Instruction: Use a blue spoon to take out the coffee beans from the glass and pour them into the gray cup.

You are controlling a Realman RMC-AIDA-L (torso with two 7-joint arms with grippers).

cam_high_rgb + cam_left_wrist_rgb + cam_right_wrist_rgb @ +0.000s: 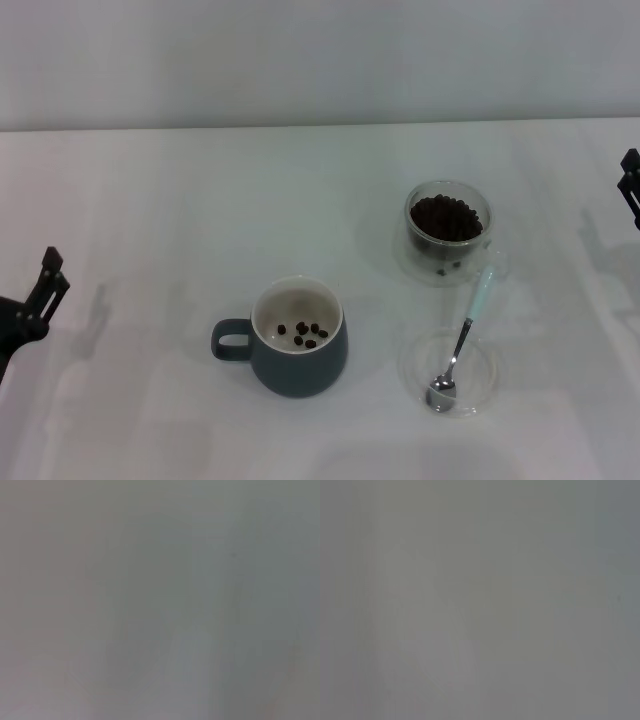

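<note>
The gray cup (298,350) stands at the middle front of the table, handle to the left, with several coffee beans (304,333) on its cream bottom. To its right and farther back stands the glass (447,230), full of dark coffee beans (446,218). The blue spoon (463,340) lies with its metal bowl in a clear glass saucer (447,372) and its pale handle pointing toward the glass. My left gripper (45,285) sits at the far left edge, away from everything. My right gripper (630,185) shows only partly at the far right edge. Both wrist views show plain grey surface.
The white table (150,200) runs back to a pale wall. One or two stray beans lie at the base of the glass.
</note>
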